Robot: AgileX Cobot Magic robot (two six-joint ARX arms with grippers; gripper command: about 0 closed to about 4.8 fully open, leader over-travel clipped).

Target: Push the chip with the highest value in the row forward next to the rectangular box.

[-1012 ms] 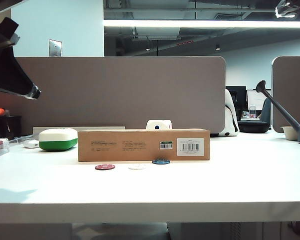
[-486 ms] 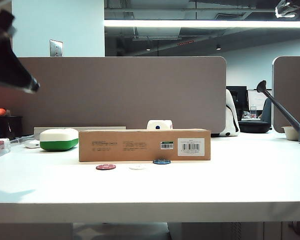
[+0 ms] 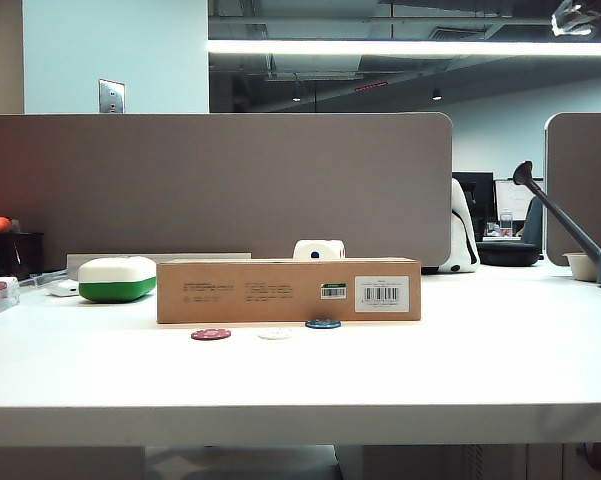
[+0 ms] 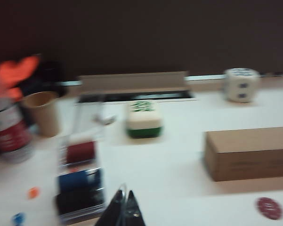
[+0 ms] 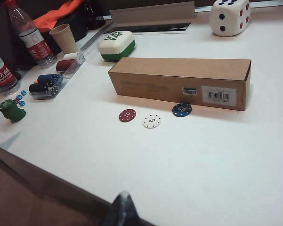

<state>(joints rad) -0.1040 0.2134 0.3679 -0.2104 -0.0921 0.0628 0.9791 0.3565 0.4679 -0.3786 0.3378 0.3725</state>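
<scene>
The blue chip [image 3: 322, 323] [image 5: 181, 109], marked 50, lies right against the front face of the rectangular box [image 3: 288, 290] [image 5: 179, 81] [image 4: 248, 151], below its barcode label. A white chip [image 5: 151, 120] marked 5 and a red chip [image 5: 127, 115] [image 4: 269, 207] marked 10 lie a little nearer the table's front edge. My left gripper [image 4: 124, 200] is shut and empty, high over the table's left part; its view is blurred. My right gripper [image 5: 124, 195] is shut and empty over the front edge, far from the chips. Neither gripper shows in the exterior view.
A green-and-white case [image 3: 117, 278] [image 5: 116, 44] sits left of the box and a large die [image 3: 318, 250] [image 5: 230, 16] behind it. At the far left are a clear chip tray [image 5: 56, 77], a green chip stack [image 5: 11, 109], a paper cup [image 5: 66, 37] and bottles [image 5: 30, 33].
The left arm, seen at the upper left of the exterior view, has risen out of that view. The chips and the box have not moved.
</scene>
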